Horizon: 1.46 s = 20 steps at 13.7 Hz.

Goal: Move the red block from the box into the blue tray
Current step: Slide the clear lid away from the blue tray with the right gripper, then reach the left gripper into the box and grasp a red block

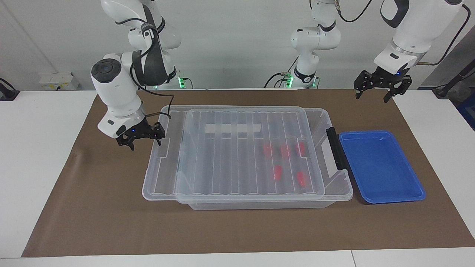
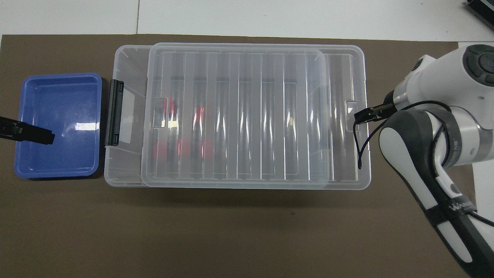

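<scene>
Right hand (image 1: 139, 138) is hanging low at the lid's end twd the right arm's end of the worktop (image 1: 92, 207), fingers spread wide, gripping nothing. One fingertip is sitting right at the lid's rim; can't tell if it's actually touching.

Lid (image 1: 230, 155) is lying skewed on the box (image 1: 336, 181), overhanging twd the right arm's end and leaving a strip of the box open by the black handle (image 1: 336, 152). It's looking thin, clear, ribbed: prob. light, a bit flexy, slick. Best hooked or pinched at the end rim, not on the ribs.

All five red blocks (image 1: 277, 172) are lying on the box floor under the lid, towards the handle end, none reachable from above yet. They're looking small, hard, smooth, v. light: no crush risk, but apt to skid or twist. Pinch one across its short sides, mid-length, straight down.

Blue tray (image 1: 371, 200) is sitting just beside the handle end, nothing in it. Left hand (image 1: 382, 87) is waiting up in the air over the tray end of the worktop, fingers apart, holding nothing.
</scene>
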{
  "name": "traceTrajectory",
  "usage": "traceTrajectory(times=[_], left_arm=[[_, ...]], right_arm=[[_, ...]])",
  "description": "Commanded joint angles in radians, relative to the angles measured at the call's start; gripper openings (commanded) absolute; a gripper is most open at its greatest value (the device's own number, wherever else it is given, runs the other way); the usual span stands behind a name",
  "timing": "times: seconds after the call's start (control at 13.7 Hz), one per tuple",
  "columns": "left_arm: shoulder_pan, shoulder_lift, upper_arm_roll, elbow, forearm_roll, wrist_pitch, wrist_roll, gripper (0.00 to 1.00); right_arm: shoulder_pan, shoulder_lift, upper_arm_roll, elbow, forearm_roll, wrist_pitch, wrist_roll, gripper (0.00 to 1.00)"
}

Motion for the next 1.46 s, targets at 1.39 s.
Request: traceTrajectory(times=[1.39], left_arm=[[-0.281, 0.25, -0.033, -0.08, 0.034, 0.485, -0.709, 1.0]], right_arm=[[-0.005, -0.046, -0.233, 0.062, -0.007, -0.139, -0.518, 1.0]])
